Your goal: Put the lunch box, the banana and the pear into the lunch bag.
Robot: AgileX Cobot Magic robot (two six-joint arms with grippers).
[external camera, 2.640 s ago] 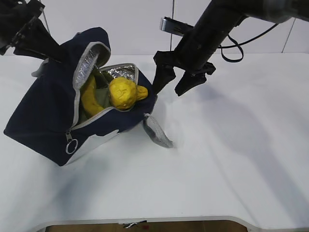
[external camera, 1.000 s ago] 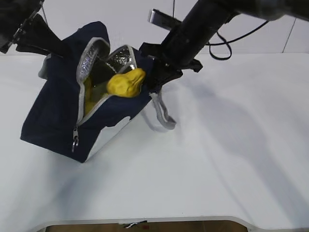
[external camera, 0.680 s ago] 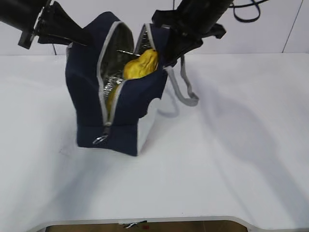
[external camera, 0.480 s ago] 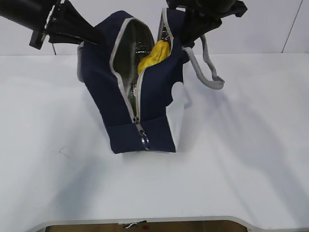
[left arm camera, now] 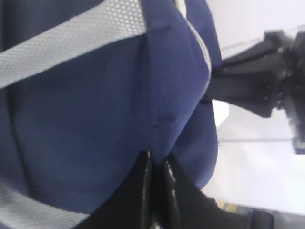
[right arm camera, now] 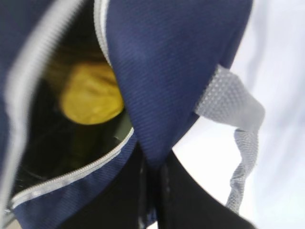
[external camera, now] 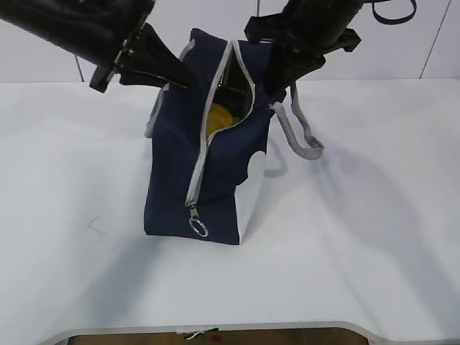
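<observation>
- Standing upright on the white tabletop (external camera: pixel 374 237) is the lunch bag (external camera: pixel 215 180), navy side and white lower panel towards us, its mouth gaping at the top.
- We see the grey zipper (external camera: pixel 203 147) running down the near end, with the metal ring pull (external camera: pixel 198 228) hanging low near the base.
- Our left gripper (external camera: pixel 176 74) comes in from the upper left, and the left wrist view shows its jaws pressed together with a fold of the bag's navy fabric (left arm camera: pixel 157 143) pinched between them.
- Our right gripper (external camera: pixel 277 79) reaches down from the top right; in the right wrist view its jaws are squeezed onto the opposite wall of the bag (right arm camera: pixel 157 95), next to where a grey webbing handle (right arm camera: pixel 233 114) is sewn on.
- So both sides of the bag are gripped, each arm holding its own flank.
- That handle (external camera: pixel 298 133) droops in a loop down the bag's right side in the exterior view; a second grey strap (external camera: pixel 154 118) shows on the left side, below the left gripper.
- Through the opening we catch a yellow, rounded shape deep inside, the pear (right arm camera: pixel 90 95), sitting in shadow below the zipper line.
- From the exterior view a patch of yellow (external camera: pixel 218 116) shows in the gap too; we cannot tell whether that is pear or banana.
- The lunch box is not something we can make out; the bag's interior is too dark.
</observation>
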